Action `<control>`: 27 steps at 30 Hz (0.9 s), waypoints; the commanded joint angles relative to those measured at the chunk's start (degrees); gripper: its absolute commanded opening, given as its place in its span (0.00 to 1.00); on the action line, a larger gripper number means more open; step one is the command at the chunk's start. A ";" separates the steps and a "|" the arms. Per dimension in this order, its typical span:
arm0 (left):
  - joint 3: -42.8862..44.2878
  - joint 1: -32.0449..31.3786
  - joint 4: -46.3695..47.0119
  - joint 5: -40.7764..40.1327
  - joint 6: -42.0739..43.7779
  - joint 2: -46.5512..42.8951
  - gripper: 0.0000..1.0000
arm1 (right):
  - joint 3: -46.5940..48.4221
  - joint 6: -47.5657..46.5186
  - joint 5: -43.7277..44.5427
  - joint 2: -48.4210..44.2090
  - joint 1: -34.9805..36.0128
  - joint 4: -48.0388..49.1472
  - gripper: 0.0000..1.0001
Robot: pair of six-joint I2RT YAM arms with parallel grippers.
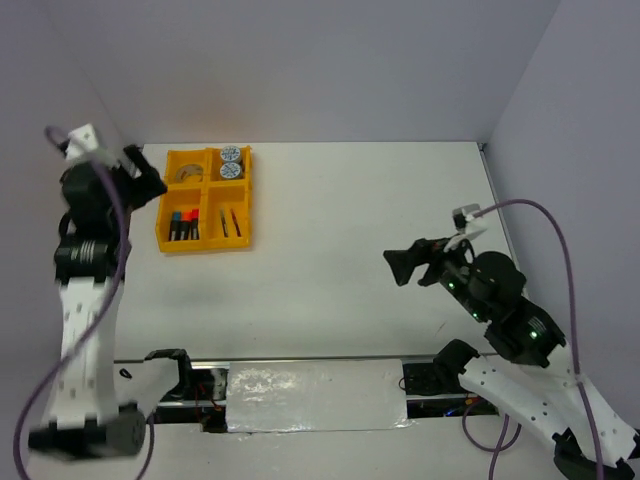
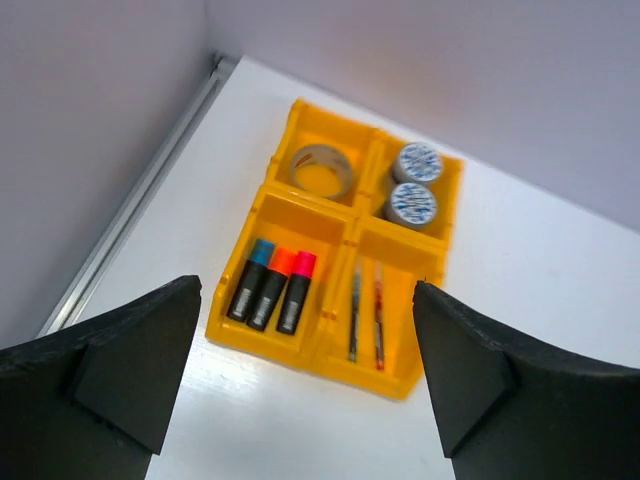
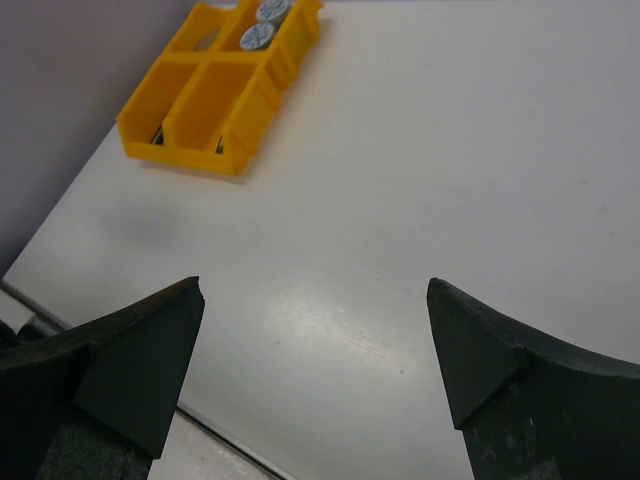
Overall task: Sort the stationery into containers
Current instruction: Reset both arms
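Note:
The yellow tray (image 1: 206, 244) stands at the far left of the table and holds all the stationery I can see. The silver-grey tape ring (image 2: 322, 168) lies in one far compartment. Two blue-white patterned rolls (image 2: 413, 183) lie in the other. Three black highlighters (image 2: 272, 288) lie side by side in a near compartment. The teal pen (image 2: 355, 315) and red pen (image 2: 379, 312) lie in the last one. My left gripper (image 1: 148, 175) is open and empty, raised just left of the tray. My right gripper (image 1: 403, 265) is open and empty, far to the right.
The grey walls meet the table behind and to the left of the tray (image 2: 270, 345). A metal strip (image 2: 140, 200) runs along the left wall's foot. In the right wrist view the tray (image 3: 235, 110) is far off at upper left, across bare white table (image 3: 420, 180).

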 commanded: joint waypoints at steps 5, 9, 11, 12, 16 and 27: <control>-11.67 -0.04 -11.77 9.53 -0.06 -31.53 0.99 | 12.06 -4.15 14.02 -6.20 -0.12 -18.09 1.00; -11.85 -0.04 -20.81 13.22 0.12 -43.57 0.99 | 15.31 -4.24 15.78 -10.49 -0.20 -23.89 1.00; -12.28 -0.13 -22.94 13.41 0.21 -46.66 0.99 | 16.72 -3.89 16.31 -12.17 -0.20 -25.30 1.00; -12.98 -0.13 -23.56 13.41 0.21 -49.90 0.99 | 17.16 -3.71 15.88 -13.66 -0.20 -26.35 1.00; -18.26 -0.31 -25.32 9.37 -1.11 -53.01 0.99 | 16.99 -3.36 14.21 -17.27 -0.20 -28.38 1.00; -21.16 -1.01 -24.44 9.72 -0.85 -54.41 0.99 | 15.67 -1.78 15.52 -19.39 -0.20 -30.40 1.00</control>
